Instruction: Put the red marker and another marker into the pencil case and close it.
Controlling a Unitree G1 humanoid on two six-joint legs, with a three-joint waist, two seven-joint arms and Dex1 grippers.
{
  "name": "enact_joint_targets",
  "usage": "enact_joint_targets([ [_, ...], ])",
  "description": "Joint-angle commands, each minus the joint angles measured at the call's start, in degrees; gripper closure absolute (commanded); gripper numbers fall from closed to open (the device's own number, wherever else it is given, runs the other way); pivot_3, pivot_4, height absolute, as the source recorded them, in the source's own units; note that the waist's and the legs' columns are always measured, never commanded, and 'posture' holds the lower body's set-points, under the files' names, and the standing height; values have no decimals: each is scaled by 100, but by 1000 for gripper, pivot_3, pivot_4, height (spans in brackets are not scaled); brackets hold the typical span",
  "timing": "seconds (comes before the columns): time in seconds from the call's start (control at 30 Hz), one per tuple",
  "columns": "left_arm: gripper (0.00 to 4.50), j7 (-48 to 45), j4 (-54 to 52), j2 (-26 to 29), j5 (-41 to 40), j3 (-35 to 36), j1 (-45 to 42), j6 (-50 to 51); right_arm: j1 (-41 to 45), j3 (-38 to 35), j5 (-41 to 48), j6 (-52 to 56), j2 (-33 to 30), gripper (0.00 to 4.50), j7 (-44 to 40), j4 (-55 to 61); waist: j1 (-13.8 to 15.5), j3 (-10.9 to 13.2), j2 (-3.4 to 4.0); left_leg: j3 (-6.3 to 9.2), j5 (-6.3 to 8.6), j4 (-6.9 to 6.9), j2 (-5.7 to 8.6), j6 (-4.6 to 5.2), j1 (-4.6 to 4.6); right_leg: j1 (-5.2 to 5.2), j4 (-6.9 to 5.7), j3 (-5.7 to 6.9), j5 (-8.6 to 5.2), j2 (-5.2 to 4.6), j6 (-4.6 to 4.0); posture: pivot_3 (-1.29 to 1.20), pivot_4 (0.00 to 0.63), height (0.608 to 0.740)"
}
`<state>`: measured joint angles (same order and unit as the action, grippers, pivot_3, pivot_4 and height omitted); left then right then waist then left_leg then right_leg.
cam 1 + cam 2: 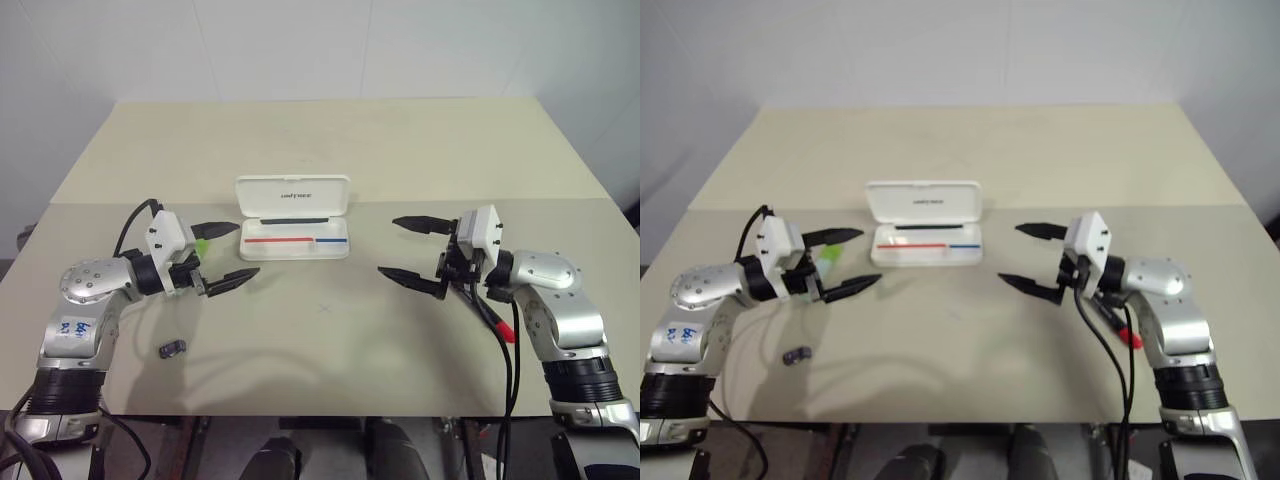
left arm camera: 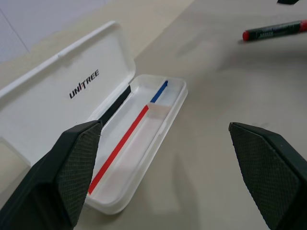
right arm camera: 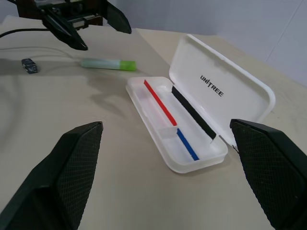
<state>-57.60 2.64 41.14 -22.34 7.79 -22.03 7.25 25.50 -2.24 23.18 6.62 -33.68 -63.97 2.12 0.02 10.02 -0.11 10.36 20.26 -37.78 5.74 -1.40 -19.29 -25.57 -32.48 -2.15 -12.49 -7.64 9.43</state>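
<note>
- Pencil case (image 1: 293, 218): lid raised, tray empty, set at table (image 1: 330, 150) centre.
- Left gripper (image 1: 222, 254): at 9 o'clock of the case, jaws spread wide, nothing held.
- Green marker (image 3: 108, 63): lain under it.
- Right gripper (image 1: 412, 250): at 3 o'clock, jaws wide, nothing held.
- Red marker (image 2: 274, 30): lain beneath that arm.
- Small dark piece (image 1: 173, 348): at 7 o'clock.

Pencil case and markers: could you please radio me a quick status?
Both hands, left and right, open, empty. Pencil case open, tray bare. Red marker under right arm; green marker by left hand. Small dark piece aside, path clear.
</note>
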Motion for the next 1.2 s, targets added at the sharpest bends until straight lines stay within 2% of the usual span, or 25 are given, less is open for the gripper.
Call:
enact_joint_targets([
  [0.03, 17, -285, 192, 273, 121, 39, -230, -223, -22, 79, 179, 235, 98, 0, 201, 562, -20, 0, 0, -2, 0, 0, -1, 0, 1, 0, -1, 0, 0, 0, 0, 0, 150, 740],
  [0.23, 17, -696, 996, 507, 541, -228, -702, -589, -107, 308, 214, 854, 295, 0, 712, 1305, -7, 0, 0, -8, 2, -2, -20, -8, 6, -1, -4, 0, 6, 18, -12, 0, 150, 740],
  [0.37, 17, -836, 1615, 459, 895, -527, -1181, -931, -140, 359, 322, 997, 401, 0, 838, 1549, 14, -3, -4, -8, 3, -8, -20, -8, 4, -1, -4, 3, 6, 18, -12, 0, 150, 740],
  [0.5, 17, -883, 2129, 269, 1162, -814, -1610, -1226, -80, 363, 228, 804, 334, 0, 680, 1328, 9, -4, -7, -12, 5, -10, -19, -6, 2, -1, -2, 7, 7, 17, -11, 0, 150, 740],
  [0.6, 659, -878, 2436, 215, 1325, -912, -1744, -1436, -30, 383, 210, 768, 361, 0, 689, 1285, -14, -4, -7, -15, 8, -10, -19, -4, 4, -2, -3, 9, 7, 17, -11, 0, 150, 740],
  [0.73, 1965, -957, 2924, 190, 1591, -1087, -1963, -1791, 72, 438, 160, 688, 412, 0, 702, 1160, -34, -4, -8, -30, 10, -10, -25, -4, 4, -9, -5, 9, 8, 19, -12, 0, 150, 740],
  [1.2, 1965, -1052, 4552, -150, 2282, -1514, -3004, -2467, 284, 664, 6, 452, 704, 0, 736, 846, -18, -6, -13, -39, 18, -20, -25, 4, 2, -10, -6, 19, 11, 18, -12, 0, 150, 740],
])
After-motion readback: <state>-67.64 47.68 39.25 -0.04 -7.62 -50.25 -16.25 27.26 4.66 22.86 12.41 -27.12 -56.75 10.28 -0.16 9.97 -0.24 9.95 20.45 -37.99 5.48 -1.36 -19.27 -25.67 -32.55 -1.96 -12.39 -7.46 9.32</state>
